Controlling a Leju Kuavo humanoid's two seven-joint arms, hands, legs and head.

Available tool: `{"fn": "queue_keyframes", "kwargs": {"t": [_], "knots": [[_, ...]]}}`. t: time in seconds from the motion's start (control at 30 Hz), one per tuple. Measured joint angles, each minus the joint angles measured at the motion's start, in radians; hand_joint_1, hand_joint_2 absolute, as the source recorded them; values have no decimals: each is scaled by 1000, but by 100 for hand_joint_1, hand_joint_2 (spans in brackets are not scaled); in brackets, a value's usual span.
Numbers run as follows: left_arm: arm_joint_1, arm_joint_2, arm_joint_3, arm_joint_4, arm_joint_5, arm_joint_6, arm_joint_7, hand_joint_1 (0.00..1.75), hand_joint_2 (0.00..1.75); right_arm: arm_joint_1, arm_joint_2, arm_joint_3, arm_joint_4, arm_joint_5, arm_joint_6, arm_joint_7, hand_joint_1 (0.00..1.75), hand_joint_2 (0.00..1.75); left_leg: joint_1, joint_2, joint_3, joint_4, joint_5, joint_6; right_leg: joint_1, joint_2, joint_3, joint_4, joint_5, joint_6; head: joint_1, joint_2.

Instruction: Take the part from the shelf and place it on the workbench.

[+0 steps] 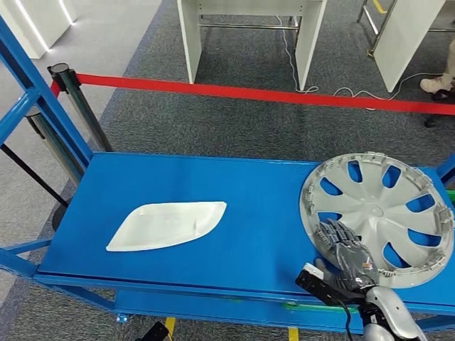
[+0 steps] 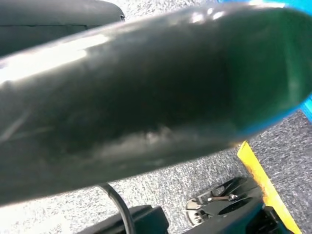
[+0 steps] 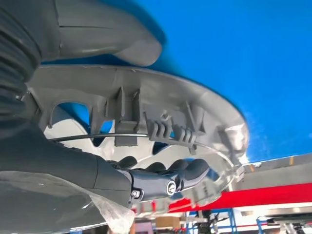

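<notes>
A silver wheel cover (image 1: 378, 213) with several blue-showing cutouts lies at the right end of the blue shelf deck (image 1: 257, 185). My right hand (image 1: 348, 256) grips its near-left rim. In the right wrist view the thumb (image 3: 110, 34) lies outside the rim of the wheel cover (image 3: 165, 97) and the dark fingers (image 3: 165, 178) lie over the upper face. A flat white teardrop-shaped part (image 1: 166, 225) rests on the left half of the deck, away from the hand.
A red barrier belt (image 1: 257, 92) runs across behind the shelf from a dark post (image 1: 80, 99). Blue frame tubes (image 1: 32, 92) rise at the left. White table legs (image 1: 190, 35) stand beyond on grey carpet. A person's shoe (image 1: 437, 84) shows at far right.
</notes>
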Motion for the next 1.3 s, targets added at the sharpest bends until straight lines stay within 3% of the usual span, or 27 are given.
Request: {"fn": "queue_keyframes", "kwargs": {"t": [0.07,0.1,0.13,0.17,0.23,0.3,0.4,0.47,0.5,0.57,0.6,0.63,0.67,0.7,0.73,0.8,0.9,0.97,1.0,1.1,1.13,1.17,1.2,1.27,1.3], "knots": [[2,1,0,0,0,1,0,0,0,-7,3,4,9,18,1,14,0,175,3,0,-58,136,-69,-8,0,-1,-1,0,1,-3,-1,0],[4,1,-1,0,0,1,0,0,0,-9,5,6,13,24,1,19,0,175,6,0,-82,193,-89,-11,-1,-1,-1,0,1,-3,-1,0],[7,1,-1,0,0,1,0,0,0,-11,7,6,17,27,1,22,0,175,8,0,-91,218,-90,-13,-2,-1,-1,0,1,-3,-1,0],[9,2,-1,0,0,1,0,0,0,-13,9,6,22,29,1,24,0,175,10,0,-82,201,-70,-15,-3,0,0,0,1,-1,-1,0],[10,5,-1,0,1,1,0,0,0,-18,12,5,29,34,1,30,0,175,17,0,-19,72,-2,-22,-9,4,2,3,0,8,-1,0],[9,5,-1,0,1,1,0,0,0,-22,13,3,34,45,1,41,0,175,19,-5,34,-41,33,-20,-9,11,0,10,-3,24,-3,0],[11,5,-1,0,1,4,-2,0,0,-23,14,0,39,69,0,63,0,175,14,-8,40,-64,35,4,-8,16,-4,3,1,45,-5,0],[11,5,-1,0,3,7,-4,0,0,-22,14,-1,42,78,-1,75,0,175,14,-6,38,-68,41,20,-11,12,-18,23,-16,53,-3,0],[10,5,-1,0,3,8,-4,0,0,-22,14,-1,43,80,-1,78,0,175,14,-4,37,-70,44,27,-11,10,-40,65,-41,55,-2,0],[11,5,-1,0,4,9,-5,0,0,-21,15,-1,47,82,-1,81,0,175,9,-3,32,-70,46,35,-10,7,-108,203,-106,54,0,0],[13,5,-1,0,4,9,-5,0,0,-21,15,-2,49,82,-1,81,0,175,5,-2,30,-70,46,37,-9,7,-141,269,-129,53,0,0],[14,5,-1,0,5,9,-5,0,0,-21,16,-2,50,82,-1,82,0,175,2,-1,30,-70,46,38,-8,7,-160,303,-132,51,0,0],[15,5,-1,0,6,9,-5,0,0,-21,17,-2,51,82,-1,82,0,175,-1,0,30,-70,46,40,-5,7,-158,297,-115,46,0,0],[15,5,-1,0,6,9,-5,0,0,-21,17,-3,51,82,-1,82,0,175,-3,0,33,-70,45,40,-2,7,-135,249,-82,39,0,0],[15,5,-1,0,7,9,-5,0,0,-22,18,-3,51,82,-1,81,0,175,-4,-1,35,-70,45,41,3,7,-98,175,-44,29,0,0],[14,2,-1,0,8,10,-5,0,0,-26,19,-3,51,82,-2,81,0,175,-7,-1,37,-69,42,37,12,4,-35,49,-4,13,0,0],[12,-1,-1,0,9,10,-5,0,0,-29,21,-1,50,82,-2,79,0,175,-4,-1,37,-70,41,22,21,2,-18,6,-2,5,-1,0],[12,-1,-1,0,9,10,-5,0,0,-30,22,0,50,82,-2,79,0,175,-2,-2,36,-57,29,10,17,0,-6,-6,7,-1,-1,0],[12,-1,-1,0,9,11,-5,0,0,-30,24,0,50,83,-2,79,7,175,-2,-2,25,-29,8,3,13,-1,0,-12,11,-5,-3,0],[14,1,-1,0,10,11,-5,0,0,-30,29,0,50,84,-1,82,138,175,5,-3,-52,151,-87,-12,10,-3,3,-16,15,-9,-6,0],[15,1,-1,0,10,12,-5,0,0,-30,31,0,51,83,0,84,175,175,7,-3,-71,194,-99,-16,9,-3,3,-15,15,-9,-5,0],[16,2,-1,0,10,12,-5,0,0,-30,33,-1,52,79,4,84,175,175,9,-3,-73,200,-89,-19,8,-3,3,-15,15,-8,-5,0],[17,3,-1,0,10,12,-5,0,0,-31,34,-3,54,69,10,80,175,175,11,-2,-57,166,-61,-22,7,-2,4,-15,14,-7,-5,0],[16,5,-1,0,9,13,-5,0,0,-33,36,-10,59,42,25,65,175,175,17,-3,7,31,7,-27,5,1,6,-9,10,2,-5,0],[15,5,-1,0,8,13,-5,0,0,-34,36,-15,63,29,32,56,175,175,18,-5,33,-24,26,-24,5,4,5,-5,8,9,-5,0]]}}
